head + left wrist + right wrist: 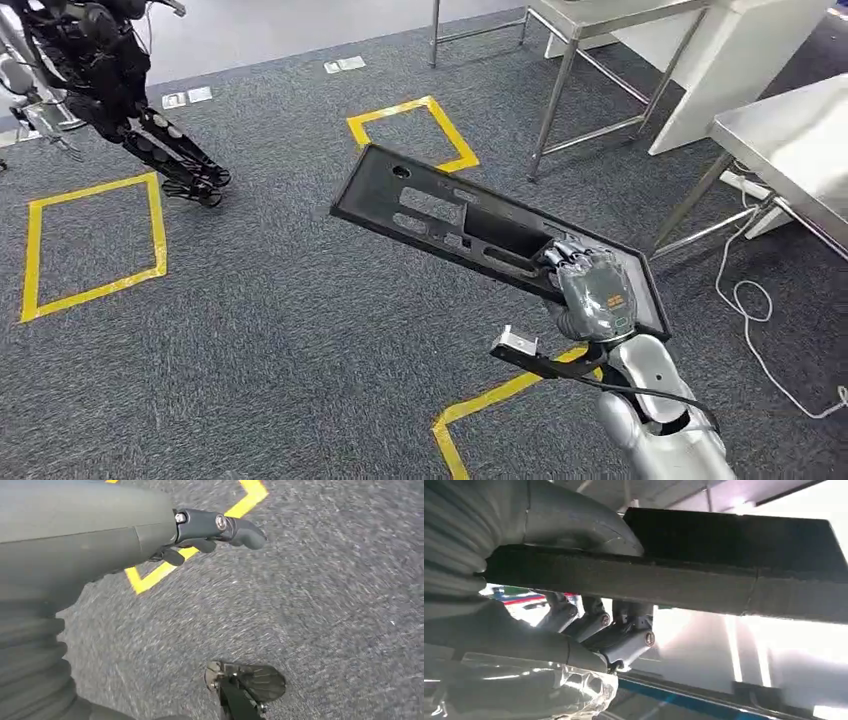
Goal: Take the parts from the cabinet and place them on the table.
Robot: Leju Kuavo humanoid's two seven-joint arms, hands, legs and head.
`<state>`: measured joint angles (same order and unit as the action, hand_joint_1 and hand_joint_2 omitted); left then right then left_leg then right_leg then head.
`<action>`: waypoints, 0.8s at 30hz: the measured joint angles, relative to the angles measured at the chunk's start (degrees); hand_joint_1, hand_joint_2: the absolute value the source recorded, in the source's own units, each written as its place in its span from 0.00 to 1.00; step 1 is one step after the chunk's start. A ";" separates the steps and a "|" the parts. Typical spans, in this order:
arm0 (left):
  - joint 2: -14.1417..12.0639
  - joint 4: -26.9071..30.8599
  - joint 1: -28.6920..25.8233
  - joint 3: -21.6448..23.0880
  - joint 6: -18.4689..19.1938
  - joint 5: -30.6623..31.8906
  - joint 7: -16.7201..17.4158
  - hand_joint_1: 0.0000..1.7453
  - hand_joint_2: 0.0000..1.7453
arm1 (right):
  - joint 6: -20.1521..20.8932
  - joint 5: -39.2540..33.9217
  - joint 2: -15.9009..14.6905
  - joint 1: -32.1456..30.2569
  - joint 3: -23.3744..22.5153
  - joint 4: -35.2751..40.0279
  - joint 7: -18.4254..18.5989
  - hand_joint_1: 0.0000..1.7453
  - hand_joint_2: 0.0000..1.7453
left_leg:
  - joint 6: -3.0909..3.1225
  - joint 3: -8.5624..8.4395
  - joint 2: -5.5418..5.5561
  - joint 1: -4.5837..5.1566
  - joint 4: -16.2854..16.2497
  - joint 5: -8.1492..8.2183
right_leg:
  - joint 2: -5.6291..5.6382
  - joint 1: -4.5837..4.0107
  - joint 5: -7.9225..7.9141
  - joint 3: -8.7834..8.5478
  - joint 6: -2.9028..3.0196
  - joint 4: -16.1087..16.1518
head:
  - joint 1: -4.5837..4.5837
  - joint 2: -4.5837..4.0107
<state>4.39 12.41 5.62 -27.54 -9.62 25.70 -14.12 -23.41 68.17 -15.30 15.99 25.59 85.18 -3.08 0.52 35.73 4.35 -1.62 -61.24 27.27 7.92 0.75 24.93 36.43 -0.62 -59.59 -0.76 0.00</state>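
A long flat black part (455,222) with several cut-outs hangs in the air over the grey carpet in the head view. My right hand (590,285) grips it near its right end, fingers curled over its edge. In the right wrist view the part's dark edge (704,580) runs across the frame, with the thumb above it and the fingers (624,630) below. My left hand (210,530) hangs over the carpet in the left wrist view, fingers loosely extended, nothing in it.
A steel table (800,140) stands at the right edge, and a white-topped table with metal legs (600,70) behind it. Yellow tape squares (95,245) mark the carpet. Another dark robot (120,80) stands at the far left. A white cable (760,320) lies by the table.
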 joint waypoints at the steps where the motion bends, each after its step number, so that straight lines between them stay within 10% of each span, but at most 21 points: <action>1: 0.00 0.00 0.06 -0.02 -0.02 0.00 -0.02 0.00 1.00 | -0.02 -0.22 0.02 0.24 0.17 -0.24 -0.02 0.98 1.00 | 0.37 -0.13 -0.69 0.40 -0.01 0.01 | 0.75 0.07 -0.18 0.12 -0.60 0.41 | -0.04 0.00; 2: 0.02 0.00 0.18 -0.02 -0.02 0.00 -0.09 0.00 1.00 | -0.02 -0.33 -0.02 0.39 0.28 -0.48 -0.04 0.98 1.00 | 0.91 -0.45 -1.45 0.38 0.62 -0.30 | 1.39 -0.02 -0.32 0.24 -0.99 0.50 | -0.09 0.00; 5: 0.15 0.02 0.40 -0.15 -0.04 0.00 -0.37 0.00 1.00 | -0.07 -0.42 0.02 1.49 0.61 -1.20 -0.18 0.98 1.00 | 1.93 -1.40 -3.66 0.16 1.94 -0.86 | -5.47 -0.30 2.16 3.05 -0.94 -4.73 | 0.55 0.00; 8: 0.09 0.00 0.37 -0.48 0.00 0.00 -0.37 0.00 1.00 | -0.11 0.04 0.59 1.92 0.96 -2.01 -0.11 0.98 1.00 | 2.10 -1.48 -6.12 0.45 1.90 -0.61 | -6.96 0.23 5.18 8.77 -1.24 -15.45 | 0.57 0.00; 11: 0.22 0.00 0.38 -0.85 0.00 -0.15 -0.37 0.00 1.00 | -0.11 0.39 0.96 2.00 1.49 -2.62 -0.04 0.98 1.00 | 1.63 -1.79 -8.24 0.27 1.88 -0.22 | -8.51 0.95 1.31 4.49 -2.99 -6.93 | 0.59 0.00; 13: 0.11 0.02 0.36 -0.96 -0.04 -0.46 -0.44 0.00 1.00 | -0.11 0.39 1.38 2.49 1.68 -2.71 -0.04 0.98 1.00 | 0.97 -2.34 -9.33 0.51 1.91 0.21 | -13.46 0.78 -0.39 0.54 -3.06 0.66 | 0.81 0.00; 17: 0.33 0.00 0.50 -1.27 -0.07 -0.61 -0.55 0.00 1.00 | -0.15 0.40 1.73 3.20 1.84 -3.10 -0.02 0.98 1.00 | -0.41 -3.53 -12.02 0.91 2.35 0.98 | -10.45 -0.61 -0.46 0.28 -1.44 0.67 | 0.55 0.00; 18: 0.35 0.00 0.57 -1.29 -0.07 -0.61 -0.57 0.00 1.00 | -0.20 0.42 1.75 3.27 1.84 -3.10 -0.02 0.98 1.00 | -0.95 -3.54 -11.33 0.42 2.02 1.40 | -9.71 1.02 -0.77 -0.27 -0.74 1.08 | 0.44 0.00; 20: 0.33 0.00 0.56 -1.44 -0.09 -0.61 -0.68 0.00 1.00 | -0.24 0.46 1.99 3.63 1.86 -3.15 -0.04 0.98 1.00 | -0.92 -1.47 -5.60 0.12 -3.10 4.86 | -8.41 1.02 -0.76 -0.49 0.71 1.08 | -0.04 0.00; 22: 0.37 -0.04 0.24 -1.44 -0.18 -0.61 -0.63 0.00 1.00 | -0.22 0.46 2.51 3.75 1.94 -3.28 -0.09 0.98 1.00 | -1.10 3.39 -4.13 0.15 -12.40 9.04 | -6.79 0.68 -0.65 -0.60 0.86 1.08 | -0.20 0.00; 24: 0.37 -0.09 -0.03 -1.46 -0.57 -0.61 -0.50 0.00 1.00 | -0.15 0.41 2.71 3.83 2.08 -3.69 -0.33 0.98 1.00 | -1.05 6.39 -4.11 0.14 -16.43 8.93 | -4.91 0.47 -0.62 -0.70 0.89 1.04 | -0.17 0.00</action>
<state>4.76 12.33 5.59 -29.00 -10.18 25.09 -14.62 -23.56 68.59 -12.59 19.82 27.67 81.48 -3.41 -0.53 42.11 0.23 -1.49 -77.67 36.20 3.00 1.22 24.31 35.73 0.27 -58.55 -0.94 0.00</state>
